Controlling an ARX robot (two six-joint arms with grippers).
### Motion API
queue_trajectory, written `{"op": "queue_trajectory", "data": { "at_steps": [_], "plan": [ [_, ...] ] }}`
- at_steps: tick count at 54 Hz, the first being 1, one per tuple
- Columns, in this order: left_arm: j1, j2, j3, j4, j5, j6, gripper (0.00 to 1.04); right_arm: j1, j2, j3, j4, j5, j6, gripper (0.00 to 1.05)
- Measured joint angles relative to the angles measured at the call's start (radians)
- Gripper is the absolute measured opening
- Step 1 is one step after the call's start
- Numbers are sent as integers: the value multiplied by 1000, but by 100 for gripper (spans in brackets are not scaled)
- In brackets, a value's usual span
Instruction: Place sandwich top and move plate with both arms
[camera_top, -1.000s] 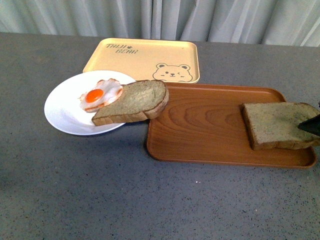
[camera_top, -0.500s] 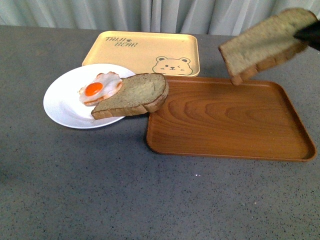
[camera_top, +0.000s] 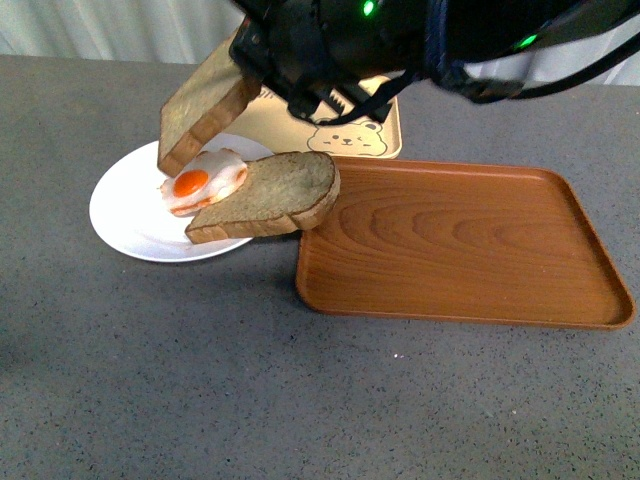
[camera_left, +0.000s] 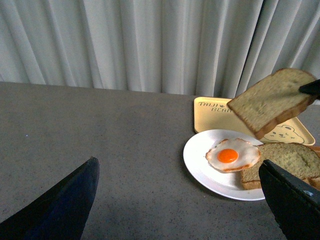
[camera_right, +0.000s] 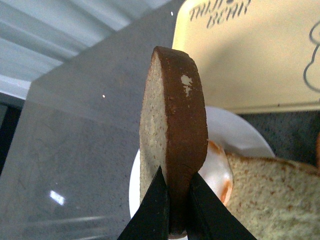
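Observation:
My right gripper (camera_right: 174, 200) is shut on the sandwich top (camera_top: 205, 105), a thick brown slice held tilted in the air above the white plate (camera_top: 130, 215). It also shows in the left wrist view (camera_left: 272, 100) and edge-on in the right wrist view (camera_right: 175, 125). On the plate lie a fried egg (camera_top: 203, 180) and a flatter slice with a rounded end (camera_top: 270, 195) that overhangs the plate's rim. My left gripper (camera_left: 180, 200) is open and empty over bare table, short of the plate (camera_left: 200, 160). The right arm (camera_top: 400, 40) spans the top of the front view.
A brown wood-grain tray (camera_top: 460, 245), empty, lies right of the plate. A beige bear-face tray (camera_top: 375, 135) lies behind, partly hidden by the arm. Grey curtains hang at the table's far edge.
My right arm has carried the sandwich top from above the wooden tray leftward to above the plate. Before that the slice lay on the tray's right end.

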Motion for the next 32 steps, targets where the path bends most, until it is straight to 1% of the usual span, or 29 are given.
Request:
{"op": "queue_trajectory", "data": {
  "at_steps": [4, 10, 11, 14, 15, 17, 19, 21, 22, 24, 26, 29, 30, 32],
  "plan": [
    [0, 0, 0, 0, 0, 0, 96, 19, 34, -13, 0, 10, 5, 3],
    [0, 0, 0, 0, 0, 0, 96, 25, 56, -51, -1, 18, 4, 3],
    [0, 0, 0, 0, 0, 0, 96, 24, 57, -61, -1, 19, 2, 4],
    [0, 0, 0, 0, 0, 0, 96, 21, 58, -83, 0, 21, 2, 17],
    [0, 0, 0, 0, 0, 0, 96, 18, 57, -93, 4, 21, 1, 24],
    [0, 0, 0, 0, 0, 0, 96, 15, 52, -106, 13, 21, -1, 30],
    [0, 0, 0, 0, 0, 0, 96, 8, 40, -126, 26, 26, -6, 39],
    [0, 0, 0, 0, 0, 0, 96, 0, 18, -151, 46, 40, -15, 47],
    [0, 0, 0, 0, 0, 0, 96, -6, -3, -171, 68, 54, -24, 53],
    [0, 0, 0, 0, 0, 0, 96, -16, -28, -192, 92, 69, -38, 60],
    [0, 0, 0, 0, 0, 0, 96, -32, -72, -224, 130, 87, -57, 69],
    [0, 0, 0, 0, 0, 0, 96, -47, -111, -251, 161, 103, -76, 76],
    [0, 0, 0, 0, 0, 0, 96, -59, -142, -274, 185, 114, -89, 81],
    [0, 0, 0, 0, 0, 0, 96, -77, -183, -306, 214, 126, -111, 88]
  ]
}}
